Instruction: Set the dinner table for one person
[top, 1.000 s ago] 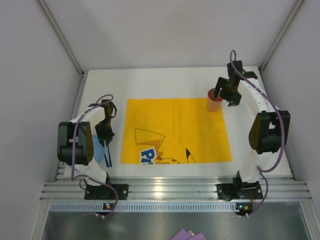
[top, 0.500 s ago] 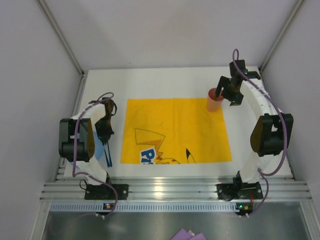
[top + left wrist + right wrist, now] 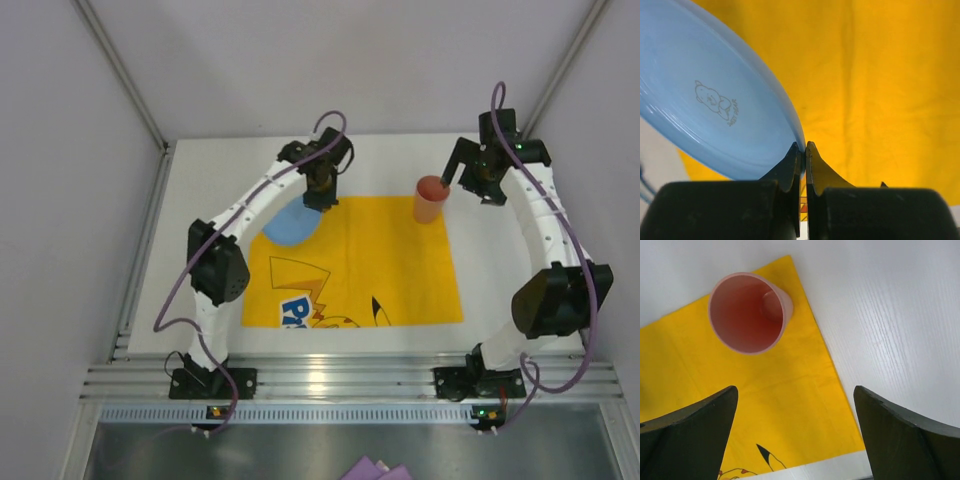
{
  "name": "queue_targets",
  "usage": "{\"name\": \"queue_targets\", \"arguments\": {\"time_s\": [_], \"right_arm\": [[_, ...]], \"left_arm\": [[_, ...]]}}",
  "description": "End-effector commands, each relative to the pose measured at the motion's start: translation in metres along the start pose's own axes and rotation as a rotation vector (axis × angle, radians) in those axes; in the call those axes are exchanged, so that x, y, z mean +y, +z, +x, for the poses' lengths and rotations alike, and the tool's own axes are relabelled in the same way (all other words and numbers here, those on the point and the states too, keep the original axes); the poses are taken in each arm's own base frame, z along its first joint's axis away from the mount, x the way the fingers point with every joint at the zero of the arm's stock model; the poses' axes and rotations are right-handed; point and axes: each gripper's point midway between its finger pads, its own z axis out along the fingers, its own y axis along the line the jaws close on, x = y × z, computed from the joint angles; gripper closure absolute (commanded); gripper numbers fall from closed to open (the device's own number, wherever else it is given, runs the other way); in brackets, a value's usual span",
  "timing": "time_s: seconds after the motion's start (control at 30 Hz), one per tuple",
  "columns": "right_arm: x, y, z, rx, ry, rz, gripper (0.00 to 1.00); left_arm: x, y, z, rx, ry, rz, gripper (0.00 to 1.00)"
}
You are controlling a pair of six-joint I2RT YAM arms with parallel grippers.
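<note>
1. The dinner table (image 3: 215, 170) carries the yellow cloth (image 3: 380, 270) at its centre; we count that laid.
2. The pink cup (image 3: 747, 312) stands upright at the cloth's 1 o'clock corner. Our right gripper (image 3: 795, 390) hangs wide open near it, holding nothing.
3. Our left gripper (image 3: 803, 150) pinches the rim of the blue plate (image 3: 715, 110) over the 11 o'clock corner; we judge it not yet placed.
4. We see blue cutlery left of the cloth.

Pale blue plate (image 3: 715, 100): glossy, smooth, plastic look, faint bear mark on it. Yellow cloth (image 3: 880, 75): matt fabric, fine weave, soft creases. Pink cup (image 3: 747, 312): translucent plastic, smooth, slight sheen. White counter (image 3: 890, 315): matt, fine straight grooves across the surface. Right pincer (image 3: 795, 390) fingers (image 3: 695, 425): black, matt, plastic-looking. Near-edge rail (image 3: 340, 380): bare ribbed metal, shiny.
</note>
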Motion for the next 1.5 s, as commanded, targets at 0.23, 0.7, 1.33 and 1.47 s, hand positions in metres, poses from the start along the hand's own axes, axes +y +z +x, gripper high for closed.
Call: {"name": "queue_targets", "arguments": {"time_s": [0.23, 0.7, 1.33, 1.47], "right_arm": [[-0.054, -0.052, 0.039, -0.047, 0.071, 0.109, 0.00], [-0.057, -0.076, 0.071, -0.028, 0.020, 0.013, 0.00], [-0.012, -0.144, 0.157, 0.078, -0.032, -0.346, 0.00], [-0.015, -0.151, 0.152, 0.059, -0.059, -0.335, 0.00]], "left_arm": [[-0.138, 0.017, 0.107, 0.238, 0.244, 0.222, 1.00], [-0.179, 0.062, 0.174, 0.290, 0.278, 0.167, 0.57], [0.035, -0.038, 0.146, 0.146, -0.119, -0.188, 0.26], [0.096, -0.031, 0.161, 0.145, -0.206, -0.164, 0.27]]}}
